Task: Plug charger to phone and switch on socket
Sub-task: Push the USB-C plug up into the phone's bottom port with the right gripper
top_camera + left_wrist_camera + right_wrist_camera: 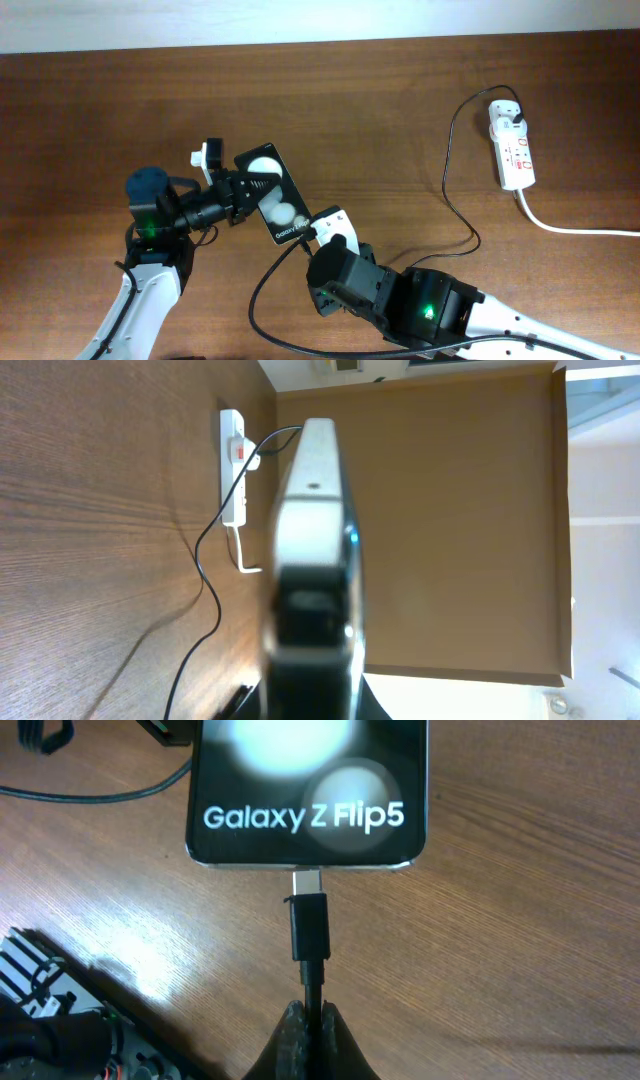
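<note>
The phone (275, 200) is a black glossy slab with two white glare spots, held tilted above the table in my shut left gripper (250, 188). In the left wrist view the phone (315, 530) shows edge-on. In the right wrist view the phone (305, 790) reads "Galaxy Z Flip5". My right gripper (310, 1015) is shut on the charger (310, 930) just behind its connector. The metal tip touches the middle of the phone's bottom edge, and part of the tip shows. The socket (512, 145) lies at the far right with the charger's black plug (517, 120) in it.
The charger's thin black cable (460, 215) runs from the socket down across the table and under my right arm (400, 295). A thick white cord (570, 228) leaves the socket towards the right edge. The socket also shows in the left wrist view (233, 470).
</note>
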`<state>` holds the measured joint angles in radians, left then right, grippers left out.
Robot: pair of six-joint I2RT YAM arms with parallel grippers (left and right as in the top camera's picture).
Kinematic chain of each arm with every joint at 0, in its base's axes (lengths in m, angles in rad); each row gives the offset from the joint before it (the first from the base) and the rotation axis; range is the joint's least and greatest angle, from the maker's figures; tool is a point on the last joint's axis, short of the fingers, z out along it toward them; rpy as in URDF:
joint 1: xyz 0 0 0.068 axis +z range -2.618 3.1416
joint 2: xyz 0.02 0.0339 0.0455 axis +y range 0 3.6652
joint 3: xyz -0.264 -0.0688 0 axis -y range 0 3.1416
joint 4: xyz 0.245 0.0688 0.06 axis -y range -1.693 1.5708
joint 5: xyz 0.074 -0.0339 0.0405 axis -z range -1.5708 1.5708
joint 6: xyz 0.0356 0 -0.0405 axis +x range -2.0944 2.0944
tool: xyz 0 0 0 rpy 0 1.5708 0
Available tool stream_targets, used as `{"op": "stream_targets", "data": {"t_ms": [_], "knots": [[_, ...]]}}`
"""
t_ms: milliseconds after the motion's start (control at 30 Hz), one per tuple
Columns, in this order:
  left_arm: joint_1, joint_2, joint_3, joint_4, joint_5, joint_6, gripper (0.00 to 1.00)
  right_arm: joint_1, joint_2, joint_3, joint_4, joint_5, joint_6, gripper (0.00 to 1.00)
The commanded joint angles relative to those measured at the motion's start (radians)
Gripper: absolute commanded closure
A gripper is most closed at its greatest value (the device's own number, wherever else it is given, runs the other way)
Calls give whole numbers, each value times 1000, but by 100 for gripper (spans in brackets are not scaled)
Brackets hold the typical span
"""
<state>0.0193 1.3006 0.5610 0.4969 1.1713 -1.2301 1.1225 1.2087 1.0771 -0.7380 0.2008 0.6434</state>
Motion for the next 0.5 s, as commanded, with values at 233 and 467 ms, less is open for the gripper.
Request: {"op": "stream_targets", "data": {"t_ms": [233, 467], "knots": [[-3, -8, 10, 7, 11, -15, 100, 4, -18, 17, 12, 11, 1, 96], [-3, -8, 10, 7, 11, -16, 100, 4, -18, 17, 9, -9, 1, 96]]}}
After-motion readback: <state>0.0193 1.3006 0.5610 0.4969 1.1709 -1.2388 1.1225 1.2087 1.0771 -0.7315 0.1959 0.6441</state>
